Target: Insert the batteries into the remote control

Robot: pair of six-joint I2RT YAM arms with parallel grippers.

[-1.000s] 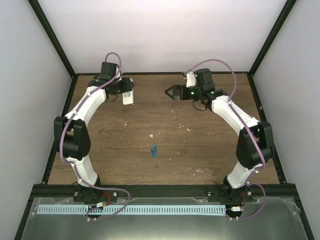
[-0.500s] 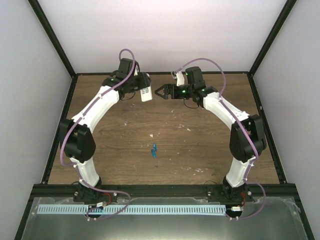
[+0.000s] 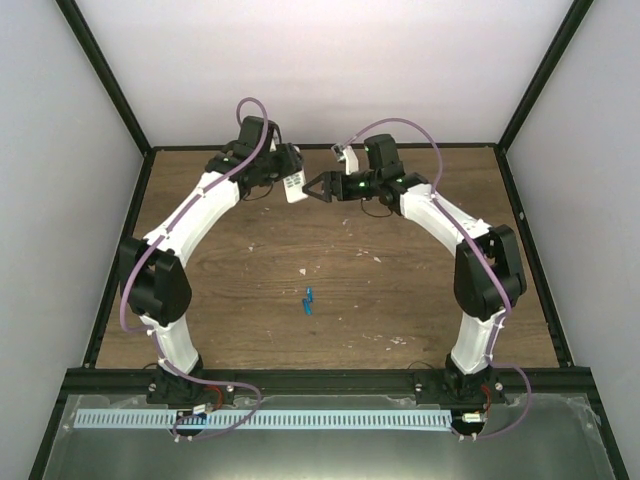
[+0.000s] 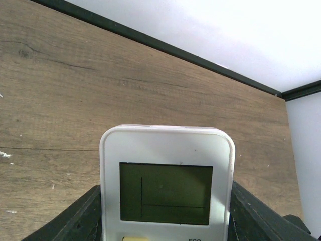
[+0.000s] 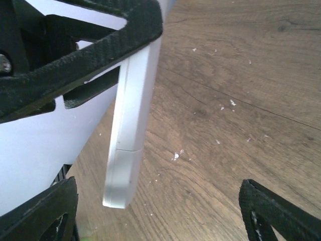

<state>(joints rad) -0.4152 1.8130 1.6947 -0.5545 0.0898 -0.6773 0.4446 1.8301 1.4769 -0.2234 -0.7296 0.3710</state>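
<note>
The white remote control [image 3: 293,186] hangs in the air over the back middle of the table, with my left gripper [image 3: 282,168] shut on it. In the left wrist view its screen end [image 4: 167,175] fills the space between my black fingers [image 4: 83,217]. My right gripper [image 3: 315,187] is open right beside it. In the right wrist view the remote's lower end [image 5: 126,150] hangs between the jaws of the right gripper [image 5: 160,211], close to the left finger [image 5: 42,213] and touching neither. The two blue batteries [image 3: 309,300] lie together mid-table, far from both grippers.
The wooden table [image 3: 400,290] is ringed by a black frame [image 3: 325,147] and white walls. Small white specks [image 5: 176,155] dot the wood under the remote. The back rail [image 4: 165,47] runs just beyond the left gripper.
Both arms have swung inward along the back edge. The left carried the remote to the right. The right gripper moved left around the remote's end, its jaws slightly narrower.
</note>
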